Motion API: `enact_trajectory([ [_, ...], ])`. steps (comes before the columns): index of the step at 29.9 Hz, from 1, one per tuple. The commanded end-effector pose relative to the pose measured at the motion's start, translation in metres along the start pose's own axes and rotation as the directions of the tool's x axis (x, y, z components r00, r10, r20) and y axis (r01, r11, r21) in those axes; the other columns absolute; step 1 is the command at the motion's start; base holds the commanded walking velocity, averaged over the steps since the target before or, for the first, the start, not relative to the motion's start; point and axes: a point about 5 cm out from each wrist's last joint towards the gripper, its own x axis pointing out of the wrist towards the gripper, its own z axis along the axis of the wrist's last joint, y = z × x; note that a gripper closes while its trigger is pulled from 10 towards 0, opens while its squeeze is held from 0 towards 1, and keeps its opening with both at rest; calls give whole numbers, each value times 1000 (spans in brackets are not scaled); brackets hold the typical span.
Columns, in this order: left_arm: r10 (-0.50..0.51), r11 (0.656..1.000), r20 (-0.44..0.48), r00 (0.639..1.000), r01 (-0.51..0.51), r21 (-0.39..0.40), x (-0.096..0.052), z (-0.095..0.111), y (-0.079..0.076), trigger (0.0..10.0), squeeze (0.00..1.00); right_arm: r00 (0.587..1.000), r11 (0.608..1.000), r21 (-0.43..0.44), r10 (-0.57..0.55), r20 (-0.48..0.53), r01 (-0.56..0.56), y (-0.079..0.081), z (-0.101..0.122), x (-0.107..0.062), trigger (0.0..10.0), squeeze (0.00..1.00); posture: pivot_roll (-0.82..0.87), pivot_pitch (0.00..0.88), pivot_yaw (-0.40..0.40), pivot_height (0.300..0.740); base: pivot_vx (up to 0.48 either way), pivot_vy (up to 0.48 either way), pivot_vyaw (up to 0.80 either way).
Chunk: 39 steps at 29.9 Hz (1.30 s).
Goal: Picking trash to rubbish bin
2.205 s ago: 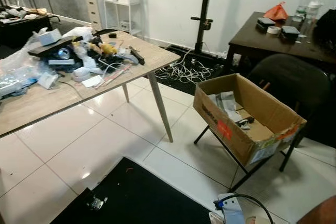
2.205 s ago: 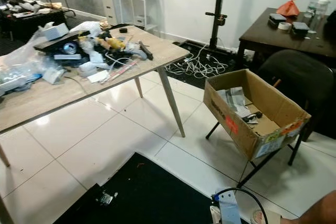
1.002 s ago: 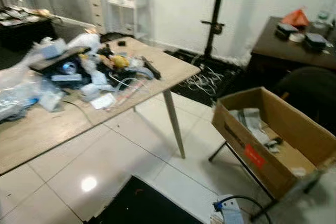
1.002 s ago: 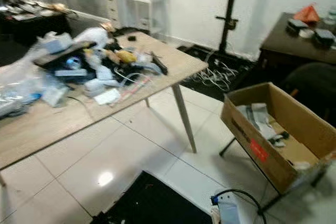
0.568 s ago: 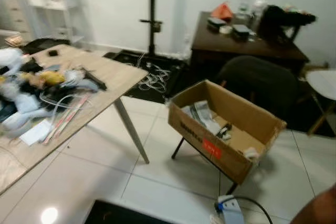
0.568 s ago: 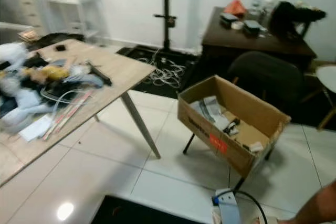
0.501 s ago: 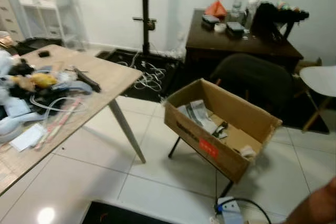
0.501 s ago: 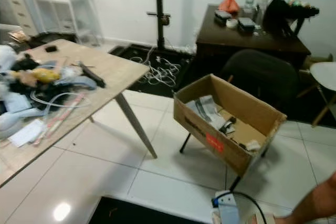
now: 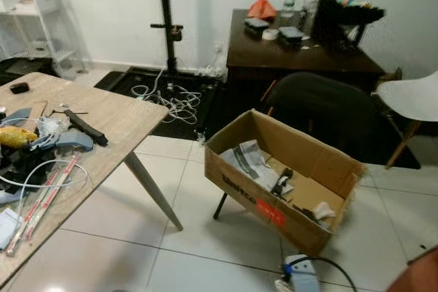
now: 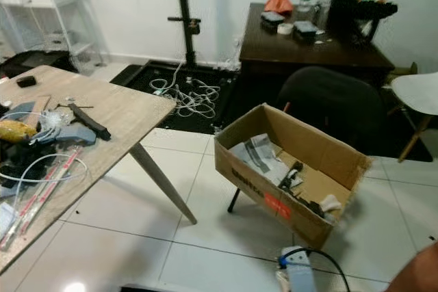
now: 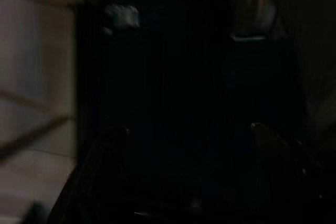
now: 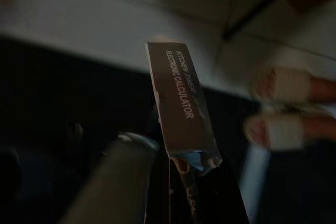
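White tiles run to the cardboard box [image 10: 291, 169] ahead; the right gripper [image 12: 181, 182] clamps a calculator packet [image 12: 181, 106], undelivered; bench [image 10: 102, 148] clutter remains.

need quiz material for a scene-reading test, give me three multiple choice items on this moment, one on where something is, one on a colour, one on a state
1. Where does the cardboard box stand?
A. on the wooden table
B. on a black folding stand over the white tile floor
C. on the dark desk

2. What colour is the label on the box's front side?
A. red
B. green
C. blue

3. What state is the right gripper in?
A. open, holding nothing
B. shut on a calculator package
C. shut on a white cable

Answers:
1. B: black legs show under the box, which is apart from the wooden table and in front of the dark desk.
2. A: a red patch sits on its front wall.
3. B: the right wrist view shows a thin package printed "electronic calculator" rising from between its fingers.
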Motion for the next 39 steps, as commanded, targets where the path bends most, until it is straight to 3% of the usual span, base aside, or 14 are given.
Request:
enact_trajectory([
  [1, -79, 997, 221, 972, 76, 23, 3, 56, -21, 10000, 0, 999, 1000, 0, -8, -36, 8, -3, -10, -2, 10000, 0, -95, 113, 24, 740, 307, 0, -781],
  [8, -80, 997, 219, 972, 76, 25, 2, 56, -20, 10000, 0, 999, 1000, 7, -15, 48, 15, -6, 8, 0, 10000, 0, -95, 116, 24, 740, 307, 0, -446],
  [12, -72, 997, 229, 971, 74, 2, 2, 56, -18, 10000, 0, 977, 999, 50, -5, 215, -6, -9, 46, 0, 10000, 0, -94, 118, 24, 740, 289, 0, 0],
  [13, -72, 997, 229, 971, 74, 2, 2, 56, -18, 10000, 0, 977, 999, 50, -5, 215, -6, -9, 46, 0, 10000, 0, -94, 118, 24, 740, 270, 0, 0],
  [14, -62, 997, 231, 971, 69, -22, 2, 56, -17, 10000, 0, 931, 997, 73, 7, 364, -36, -13, 83, -3, 10000, 0, -96, 123, 26, 740, 0, 0, 0],
  [15, -62, 997, 231, 971, 69, -22, 2, 56, -17, 10000, 0, 931, 997, 73, 7, 364, -36, -13, 83, -3, 10000, 0, -96, 123, 26, 740, 0, 0, 0],
  [16, -60, 998, 228, 972, 65, -17, 2, 55, -17, 10000, 0, 897, 995, 80, 19, 442, -61, -14, 103, -7, 10000, 0, -97, 124, 27, 740, 0, 0, 0],
  [17, -59, 998, 226, 972, 64, -15, 2, 55, -16, 10000, 0, 856, 993, 83, 34, 516, -89, -15, 122, -11, 10000, 0, -100, 127, 29, 740, 0, 0, 0],
  [19, -63, 998, 224, 972, 67, -9, 2, 56, -17, 10000, 0, 736, 987, 47, 81, 673, -152, -15, 171, -26, 10000, 0, -107, 129, 30, 740, 0, 0, 0],
  [22, -68, 997, 223, 973, 71, -7, 2, 56, -18, 10000, 0, 621, 989, -23, 111, 776, -147, -17, 211, -45, 10000, 0, -110, 131, 27, 740, 0, 0, 0],
  [25, -73, 997, 222, 972, 76, -7, 3, 56, -21, 10000, 0, 562, 994, -67, 104, 820, -87, -23, 233, -58, 10000, 0, -110, 134, 20, 740, 0, 0, 0],
  [29, -80, 996, 218, 973, 85, -10, 4, 53, -24, 10000, 0, 565, 997, -51, 12, 825, 54, -43, 240, -63, 10000, 0, -115, 139, 15, 740, 0, 0, 0],
  [33, -89, 996, 200, 976, 91, -1, 4, 47, -25, 10000, 0, 588, 994, -54, -13, 808, 96, -50, 233, -61, 10000, 0, -122, 144, 17, 740, 0, 0, 0],
  [39, -73, 997, 174, 982, 74, 0, 1, 35, -11, 10000, 0, 639, 984, -6, -112, 761, 179, -67, 217, -55, 10000, 0, -122, 159, 27, 740, 0, 0, 0],
])
